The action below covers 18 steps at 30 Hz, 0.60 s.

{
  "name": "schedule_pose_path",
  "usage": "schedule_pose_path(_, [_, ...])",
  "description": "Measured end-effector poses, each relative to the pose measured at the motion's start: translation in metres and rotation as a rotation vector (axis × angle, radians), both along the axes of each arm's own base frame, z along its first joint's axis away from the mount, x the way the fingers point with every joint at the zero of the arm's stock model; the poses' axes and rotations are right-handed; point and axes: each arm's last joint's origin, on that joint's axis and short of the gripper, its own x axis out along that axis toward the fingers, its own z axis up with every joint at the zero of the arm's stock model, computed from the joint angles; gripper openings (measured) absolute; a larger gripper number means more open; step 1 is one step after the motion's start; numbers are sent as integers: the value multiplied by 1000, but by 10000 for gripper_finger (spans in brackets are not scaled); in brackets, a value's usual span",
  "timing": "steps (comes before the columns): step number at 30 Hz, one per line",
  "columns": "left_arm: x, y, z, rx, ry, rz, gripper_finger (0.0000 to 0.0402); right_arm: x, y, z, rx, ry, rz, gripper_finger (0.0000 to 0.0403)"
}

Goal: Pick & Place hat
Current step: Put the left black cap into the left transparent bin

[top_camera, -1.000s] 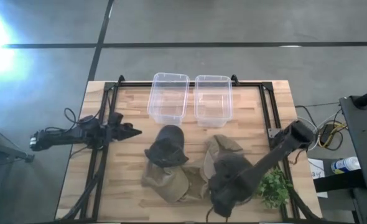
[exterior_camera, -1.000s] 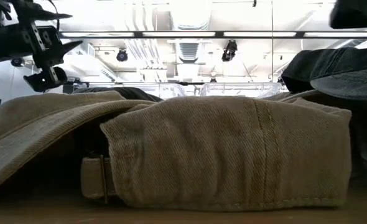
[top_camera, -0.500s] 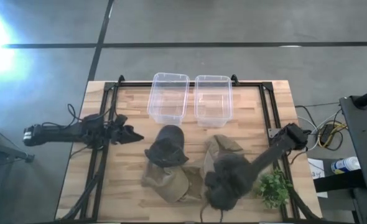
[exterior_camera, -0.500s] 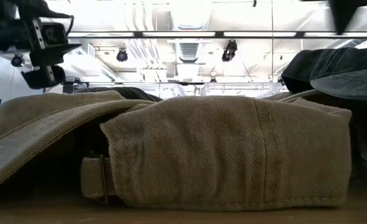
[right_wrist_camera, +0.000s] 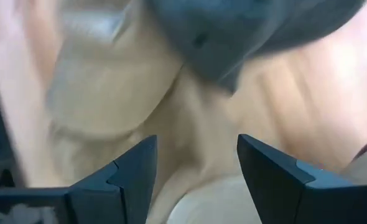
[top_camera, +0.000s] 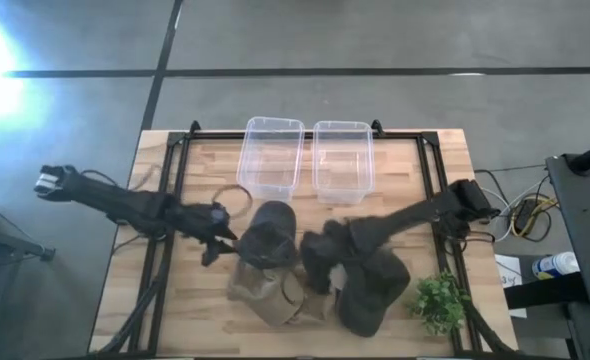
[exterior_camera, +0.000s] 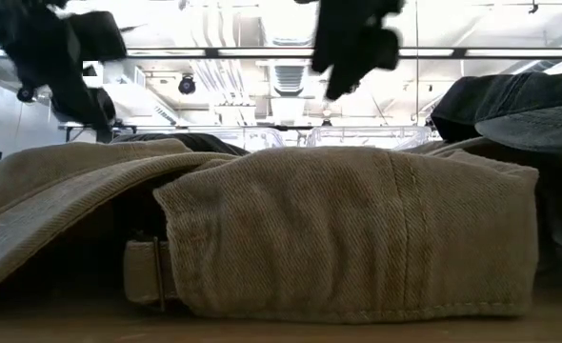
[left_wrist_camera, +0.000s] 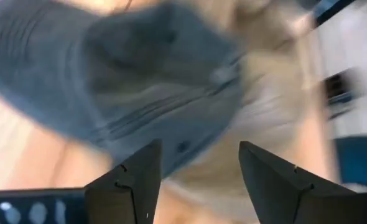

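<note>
Several caps lie in a cluster mid-table. A dark grey cap (top_camera: 268, 232) rests partly on a tan cap (top_camera: 270, 295) that fills the low view (exterior_camera: 357, 229). A second dark cap (top_camera: 377, 288) lies to the right (exterior_camera: 510, 100). My left gripper (top_camera: 218, 238) is open just left of the first dark cap, which shows ahead of its fingers (left_wrist_camera: 140, 74). My right gripper (top_camera: 317, 260) is open above the gap between the caps, high in the low view (exterior_camera: 352, 43). Its wrist view shows a tan cap (right_wrist_camera: 109, 93) and a grey cap (right_wrist_camera: 246, 25) below.
Two clear plastic bins (top_camera: 270, 155) (top_camera: 342, 160) stand side by side near the far edge. A small green plant (top_camera: 437, 302) sits near the right front corner. A black metal frame (top_camera: 175, 180) runs around the tabletop. Bare wood lies left of the caps.
My left gripper has reached toward the table's right and slightly nearer, ending beside the dark grey cap. My right gripper has risen from over the right-hand dark cap and swung toward the table's left and far side. The caps have stayed where they were.
</note>
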Motion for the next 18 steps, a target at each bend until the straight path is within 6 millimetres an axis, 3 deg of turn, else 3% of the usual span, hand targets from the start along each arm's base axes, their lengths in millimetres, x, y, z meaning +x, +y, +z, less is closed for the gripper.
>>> schedule_pose_path(7, [19,-3,-10,40,181,146,206,21,-49,2,158,-83,-161,217])
schedule_pose_path(12, [28,-9,-9,31,172,148,206,24,-52,2,94,-123,-194,217])
schedule_pose_path(18, [50,-15,2,-88,26,212,206,22,-73,-21,138,-109,-414,217])
